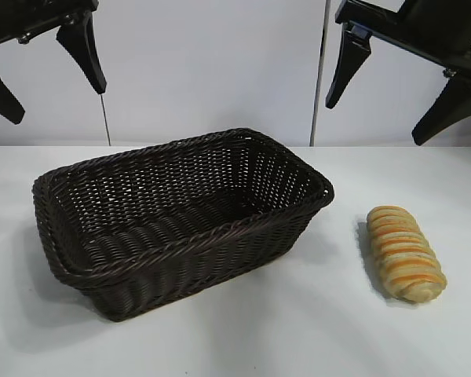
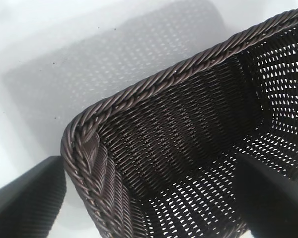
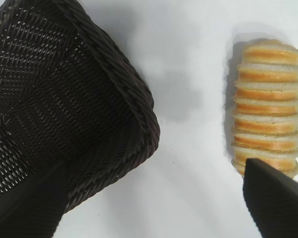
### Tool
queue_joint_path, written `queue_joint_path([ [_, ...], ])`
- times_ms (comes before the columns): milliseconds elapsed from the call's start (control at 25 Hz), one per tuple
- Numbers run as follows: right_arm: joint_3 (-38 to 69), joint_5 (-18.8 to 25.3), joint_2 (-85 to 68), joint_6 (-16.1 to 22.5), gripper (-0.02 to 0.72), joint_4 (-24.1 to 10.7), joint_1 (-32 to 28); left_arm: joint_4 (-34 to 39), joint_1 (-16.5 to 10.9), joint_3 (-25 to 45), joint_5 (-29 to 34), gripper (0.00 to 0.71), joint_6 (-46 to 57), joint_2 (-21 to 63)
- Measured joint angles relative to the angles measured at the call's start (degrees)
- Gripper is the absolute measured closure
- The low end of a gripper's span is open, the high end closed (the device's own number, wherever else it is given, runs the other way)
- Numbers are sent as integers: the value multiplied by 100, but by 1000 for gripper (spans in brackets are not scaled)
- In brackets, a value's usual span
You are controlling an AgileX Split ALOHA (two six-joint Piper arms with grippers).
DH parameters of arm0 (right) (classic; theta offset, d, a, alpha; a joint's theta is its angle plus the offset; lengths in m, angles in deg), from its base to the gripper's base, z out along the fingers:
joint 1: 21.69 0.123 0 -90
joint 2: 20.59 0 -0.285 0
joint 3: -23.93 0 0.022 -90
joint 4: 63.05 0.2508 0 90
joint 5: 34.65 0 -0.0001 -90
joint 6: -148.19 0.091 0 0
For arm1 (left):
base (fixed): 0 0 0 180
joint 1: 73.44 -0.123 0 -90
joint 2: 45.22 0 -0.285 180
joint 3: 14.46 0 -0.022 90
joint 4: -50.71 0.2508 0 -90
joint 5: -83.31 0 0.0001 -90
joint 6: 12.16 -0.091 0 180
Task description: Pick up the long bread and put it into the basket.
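1. Exterior view shows the long bread (image 1: pixel 404 253) lying flat on the white table (image 1: pixel 298 330), its long axis running from near-right to far-left, pointing slightly toward the basket (image 1: pixel 180 216)
2. It lies well below the right gripper (image 1: pixel 388 106), almost directly under it, apart from the basket's right end
3. Right gripper hangs wide open, holding nothing
4. Left gripper (image 1: pixel 51 86), also spread wide and empty, hovers above the basket's left end

From my station I see a white table (image 1: pixel 235 338), matte and plain. Behind it a pale wall (image 1: pixel 212 71) with a thin vertical seam (image 1: pixel 320 71).
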Motion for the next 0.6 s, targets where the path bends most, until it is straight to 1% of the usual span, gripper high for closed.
queue_joint_path([
  [120, 0, 0, 0, 0, 17, -1, 0, 0, 0, 239, 84, 51, 161, 0],
  [240, 0, 0, 0, 0, 17, -1, 0, -5, 0, 807, -6, 51, 254, 30],
  [320, 0, 6, 0, 0, 17, -6, 0, -11, 0, 1347, -216, 51, 289, 105],
  [440, 0, 6, 0, 0, 17, -6, 0, -171, 0, 2048, -711, 51, 323, 201],
  [600, 0, 6, 0, 0, 17, -6, 0, -506, 0, 2600, -1255, 51, 160, 195],
])
